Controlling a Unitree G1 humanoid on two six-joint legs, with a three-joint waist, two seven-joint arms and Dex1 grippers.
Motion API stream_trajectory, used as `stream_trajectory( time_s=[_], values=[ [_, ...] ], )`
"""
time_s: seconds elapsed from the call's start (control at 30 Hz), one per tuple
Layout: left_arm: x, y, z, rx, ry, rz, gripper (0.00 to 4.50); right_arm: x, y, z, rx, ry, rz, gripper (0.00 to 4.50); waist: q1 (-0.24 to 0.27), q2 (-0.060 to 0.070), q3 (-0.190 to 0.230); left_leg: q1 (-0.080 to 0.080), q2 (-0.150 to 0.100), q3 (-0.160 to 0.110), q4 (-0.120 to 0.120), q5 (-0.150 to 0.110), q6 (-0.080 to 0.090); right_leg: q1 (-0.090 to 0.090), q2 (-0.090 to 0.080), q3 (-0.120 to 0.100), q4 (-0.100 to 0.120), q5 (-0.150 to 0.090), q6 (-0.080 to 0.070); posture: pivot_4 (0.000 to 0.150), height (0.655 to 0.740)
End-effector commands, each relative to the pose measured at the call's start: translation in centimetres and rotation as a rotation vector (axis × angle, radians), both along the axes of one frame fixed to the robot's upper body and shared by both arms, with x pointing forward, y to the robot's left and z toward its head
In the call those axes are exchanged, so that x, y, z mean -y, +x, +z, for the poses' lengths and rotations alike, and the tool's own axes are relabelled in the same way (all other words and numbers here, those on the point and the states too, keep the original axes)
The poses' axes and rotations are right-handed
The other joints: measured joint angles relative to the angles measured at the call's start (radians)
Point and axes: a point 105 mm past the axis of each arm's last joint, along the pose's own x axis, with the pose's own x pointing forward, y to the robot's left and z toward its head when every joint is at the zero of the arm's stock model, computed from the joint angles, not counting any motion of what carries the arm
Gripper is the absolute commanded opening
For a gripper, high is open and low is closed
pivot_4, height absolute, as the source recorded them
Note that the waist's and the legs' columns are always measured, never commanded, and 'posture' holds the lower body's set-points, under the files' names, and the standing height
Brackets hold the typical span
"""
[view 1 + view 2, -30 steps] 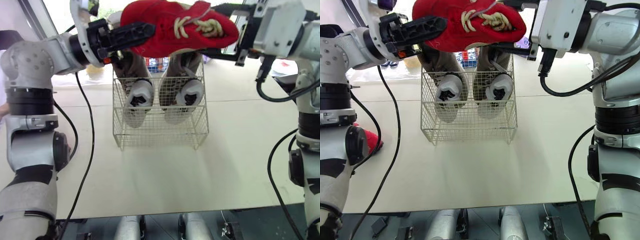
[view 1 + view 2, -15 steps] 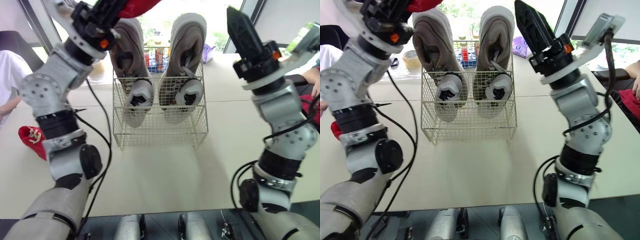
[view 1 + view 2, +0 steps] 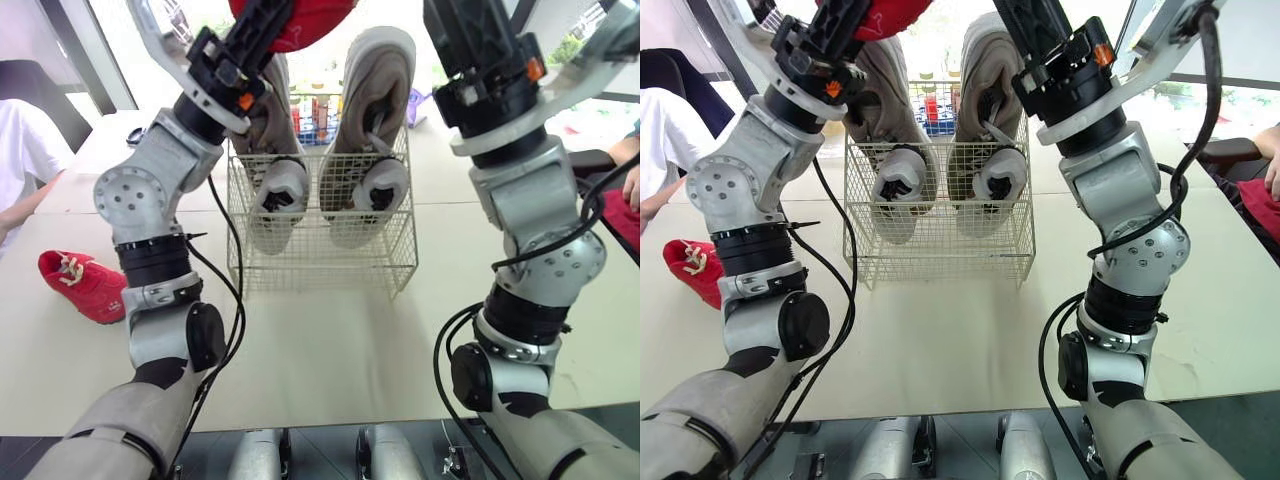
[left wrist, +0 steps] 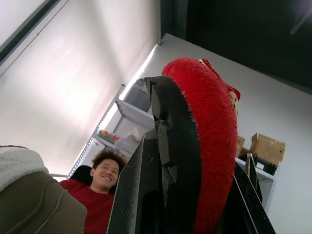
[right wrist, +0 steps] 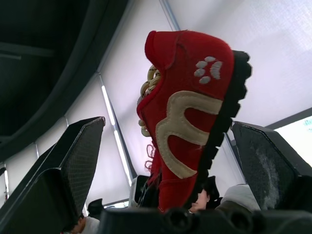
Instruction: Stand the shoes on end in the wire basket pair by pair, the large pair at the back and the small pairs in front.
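Head view: the left gripper [image 3: 262, 28] holds a small red suede shoe [image 3: 300, 15] high over the white wire basket [image 3: 320, 262], where the large grey pair [image 3: 378, 90] stands on end; a second red shoe [image 3: 88, 287] lies left on the table [image 3: 330, 350]. Left wrist view — fingers clenched on the shoe. Right wrist view — the right gripper [image 5: 168, 122] has its fingers released, wide. Probably light, soft-topped, stiff-soled: grip across the sole.

A: Colours on that red suede shoe [image 5: 190, 126]?
B: Cream curved stripes, pale paw print, black sole.
A: And the cream wire basket [image 3: 320, 255]?
B: Taupe fabric sneakers [image 3: 378, 90], white heels.
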Motion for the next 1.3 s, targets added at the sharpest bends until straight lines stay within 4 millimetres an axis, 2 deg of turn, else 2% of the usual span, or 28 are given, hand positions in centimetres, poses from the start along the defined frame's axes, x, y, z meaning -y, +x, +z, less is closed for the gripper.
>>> stream_trajectory(
  time_s=[0.03,0.2,0.37,0.53,0.77,0.9,1.1,1.2,1.3],
  values=[
    [0.5,-1.4,0.8,0.064,0.015,-0.033,0.25,-0.3,-0.4,0.9,0.054,0.004,-0.013,4.48,0.001,0.0,0.0,0.0,0.0,0.0,0.0,0.0,0.0,0.0,0.0,0.0,0.0,0.0,0.0,0.15,0.6675],
    [0.8,-2.1,0.8,0.087,0.028,-0.054,0.25,-0.4,0.2,0.7,0.049,-0.004,-0.03,4.48,0.0,0.0,0.0,0.0,0.0,0.0,0.0,0.0,0.0,0.0,0.0,0.0,0.0,0.0,0.0,0.15,0.6675],
    [1.3,-2.2,-0.5,0.073,0.07,-0.062,0.25,-0.2,0.3,1.3,0.067,0.011,-0.039,4.48,0.0,0.0,0.0,0.0,0.0,0.0,-0.001,0.0,0.0,0.0,0.0,0.0,-0.001,0.0,0.0,0.15,0.6675],
    [0.7,-2.3,0.2,0.092,0.045,-0.044,0.25,0.1,0.9,0.6,0.043,-0.006,-0.057,4.48,0.003,0.0,0.0,0.0,0.0,0.0,-0.001,0.0,0.0,0.001,0.0,0.0,-0.002,0.0,0.0,0.15,0.6675],
    [0.8,-2.8,0.0,0.103,0.067,-0.061,0.25,0.2,1.1,0.4,0.034,-0.001,-0.062,4.48,-0.001,0.0,0.0,0.0,0.0,0.0,-0.001,0.0,0.0,0.0,0.0,0.0,-0.002,0.0,0.0,0.15,0.6675],
    [1.1,-1.9,-1.5,0.053,0.101,-0.049,0.25,0.2,0.2,1.0,0.061,0.024,-0.018,4.48,0.0,0.0,0.0,0.0,0.0,0.0,-0.001,0.0,0.0,0.0,0.0,0.0,-0.002,0.0,0.0,0.15,0.6675],
    [1.3,-1.4,-2.1,0.042,0.116,-0.036,0.25,0.1,-0.2,1.0,0.066,0.014,0.009,4.48,0.001,0.0,0.0,0.0,0.0,0.0,-0.001,0.0,0.0,0.0,0.0,0.0,-0.003,0.0,0.0,0.15,0.6675],
    [1.3,-1.2,-2.2,0.039,0.124,-0.027,0.25,-0.1,-0.3,0.8,0.067,0.002,0.014,3.65,0.0,0.0,0.0,0.0,0.0,0.0,-0.002,0.0,0.0,0.0,0.0,0.0,-0.003,0.0,0.0,0.15,0.6675],
    [1.2,-1.1,-2.4,0.033,0.128,-0.015,0.25,-0.3,-0.5,0.8,0.07,-0.007,0.019,2.18,0.0,0.0,0.0,0.0,0.0,0.0,-0.002,0.0,0.0,0.0,0.0,0.0,-0.003,0.0,0.0,0.15,0.6675]
  ],
)
